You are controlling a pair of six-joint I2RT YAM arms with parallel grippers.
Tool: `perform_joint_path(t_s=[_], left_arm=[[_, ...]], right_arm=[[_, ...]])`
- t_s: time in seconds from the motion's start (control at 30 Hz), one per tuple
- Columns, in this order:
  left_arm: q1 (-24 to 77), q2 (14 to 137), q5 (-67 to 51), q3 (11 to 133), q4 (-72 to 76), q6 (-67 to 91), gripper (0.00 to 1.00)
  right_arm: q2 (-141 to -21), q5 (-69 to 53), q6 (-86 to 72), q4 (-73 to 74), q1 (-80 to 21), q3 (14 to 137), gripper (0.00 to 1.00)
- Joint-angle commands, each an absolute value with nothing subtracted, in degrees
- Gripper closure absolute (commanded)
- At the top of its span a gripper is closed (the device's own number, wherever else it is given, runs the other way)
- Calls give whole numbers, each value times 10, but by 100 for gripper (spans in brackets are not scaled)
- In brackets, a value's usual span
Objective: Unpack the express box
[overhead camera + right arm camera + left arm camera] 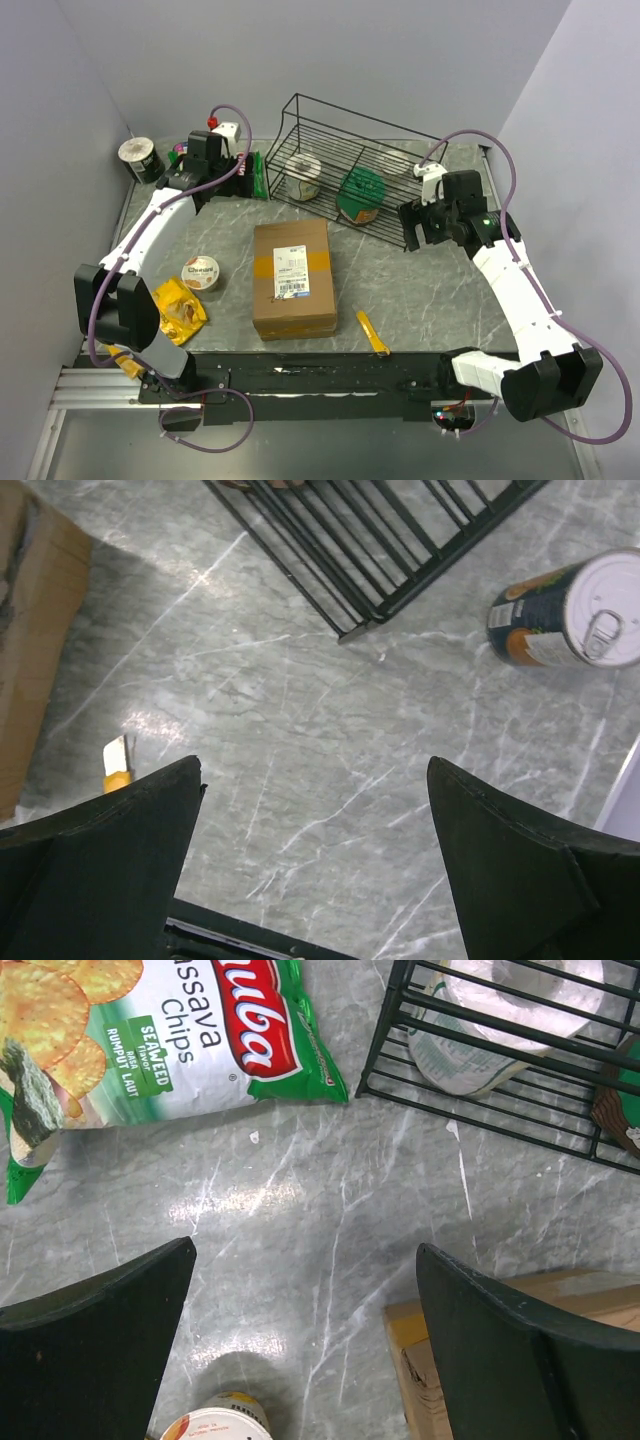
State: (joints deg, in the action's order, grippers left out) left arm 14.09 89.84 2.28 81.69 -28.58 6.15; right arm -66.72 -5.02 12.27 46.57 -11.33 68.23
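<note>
Box [293,278] sits mid-worktop [420,300], flaps taped shut, label facing up. Yellow knife [373,333] lies just off its near right corner, and there's a small cup [201,272] to its left. Wire basket [340,130] sits behind it. Left gripper [305,1260] and right gripper [315,770] are both spread wide, holding nothing, one on either side of the basket.

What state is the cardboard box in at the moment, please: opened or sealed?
Sealed. The box has its top lying flat and closed, with yellowish tape across it and the white label unbroken over the seam.
</note>
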Motion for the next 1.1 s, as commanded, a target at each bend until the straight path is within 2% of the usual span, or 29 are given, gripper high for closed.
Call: perform_joint_path(t_s=[0.0, 0.07, 0.17, 0.27, 0.37, 0.43, 0.6, 0.73, 0.87, 0.97, 1.07], left_arm=[[142, 873, 6, 838, -285, 63, 1], [142, 868, 4, 838, -288, 62, 1], [143, 854, -21, 824, -292, 49, 2], [143, 834, -39, 792, -293, 7, 3], [164, 805, -2, 732, -261, -121, 5], [170, 785, 45, 708, -223, -159, 3], [169, 777, 55, 754, -310, -176, 4], [169, 726, 24, 792, -411, -155, 4], [169, 629, -9, 749, -383, -112, 3], [156, 582, -94, 741, -419, -92, 3], [137, 533, -118, 696, -431, -82, 7]], right_arm=[[-651, -73, 139, 447, -111, 680, 0], [-653, -93, 148, 467, -111, 685, 0], [-648, -198, 244, 523, -111, 687, 0], [-639, -261, 272, 555, -142, 681, 0], [-631, -247, 279, 551, -192, 651, 2], [-618, -255, 279, 539, -240, 621, 3], [-615, -281, 238, 480, -289, 571, 6], [-656, -269, 195, 461, -314, 592, 14], [-730, -218, 196, 461, -321, 649, 19], [-760, -211, 221, 468, -320, 674, 20], [-792, -213, 226, 476, -321, 684, 26]])
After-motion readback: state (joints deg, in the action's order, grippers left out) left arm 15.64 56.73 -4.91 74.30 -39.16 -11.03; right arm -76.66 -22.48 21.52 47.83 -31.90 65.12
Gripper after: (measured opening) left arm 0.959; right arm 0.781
